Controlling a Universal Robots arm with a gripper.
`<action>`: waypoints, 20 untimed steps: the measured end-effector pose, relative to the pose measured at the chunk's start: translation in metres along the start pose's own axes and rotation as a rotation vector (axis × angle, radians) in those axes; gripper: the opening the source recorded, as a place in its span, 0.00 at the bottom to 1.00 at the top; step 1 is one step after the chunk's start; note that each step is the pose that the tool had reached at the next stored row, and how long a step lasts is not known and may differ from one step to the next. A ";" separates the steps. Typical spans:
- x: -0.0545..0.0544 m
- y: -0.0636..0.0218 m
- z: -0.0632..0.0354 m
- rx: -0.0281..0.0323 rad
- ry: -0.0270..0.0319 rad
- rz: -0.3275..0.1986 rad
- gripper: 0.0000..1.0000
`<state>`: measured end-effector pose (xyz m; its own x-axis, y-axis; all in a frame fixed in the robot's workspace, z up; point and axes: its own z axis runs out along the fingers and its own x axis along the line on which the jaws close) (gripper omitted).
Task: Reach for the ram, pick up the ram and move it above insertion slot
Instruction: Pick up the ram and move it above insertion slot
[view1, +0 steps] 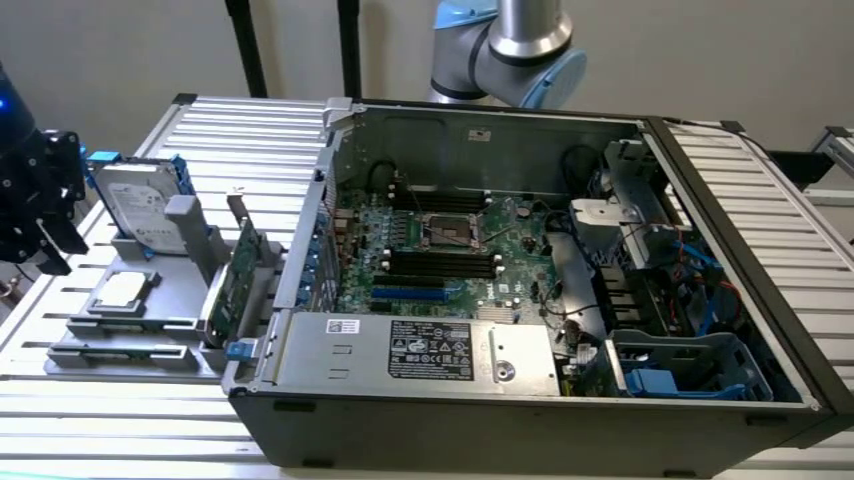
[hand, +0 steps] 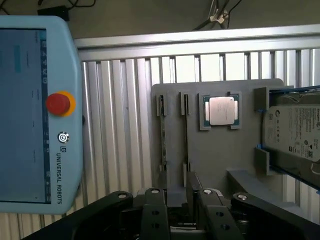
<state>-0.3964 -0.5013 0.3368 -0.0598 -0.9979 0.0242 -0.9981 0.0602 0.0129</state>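
The ram shows edge-on as two thin dark sticks (hand: 162, 135) standing in narrow grooves of the grey fixture (hand: 220, 160). In the exterior view those grooves (view1: 131, 352) lie along the fixture's front edge. My gripper (hand: 177, 192) hangs above the fixture's edge, beyond the sticks' ends, open and holding nothing. In the exterior view the black gripper (view1: 40, 255) is at the far left, apart from the fixture. The black memory slots (view1: 438, 264) lie on the motherboard inside the open computer case (view1: 534, 390).
On the fixture lie a silver processor (hand: 220, 110) and a hard drive (hand: 295, 135), and a taller green card with a bracket (view1: 240, 280) stands beside the case wall. A light blue teach pendant (hand: 35, 115) rests on the ribbed metal table (hand: 125, 125).
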 end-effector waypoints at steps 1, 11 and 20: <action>0.000 0.0000 0.0014 -0.0005 -0.0001 0.000 0.36; 0.000 -0.0003 0.0193 -0.0009 -0.0003 0.000 0.42; -0.001 -0.0005 0.0356 -0.0009 -0.0002 0.000 0.42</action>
<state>-0.3963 -0.5014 0.3012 -0.0597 -0.9979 0.0240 -0.9981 0.0600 0.0138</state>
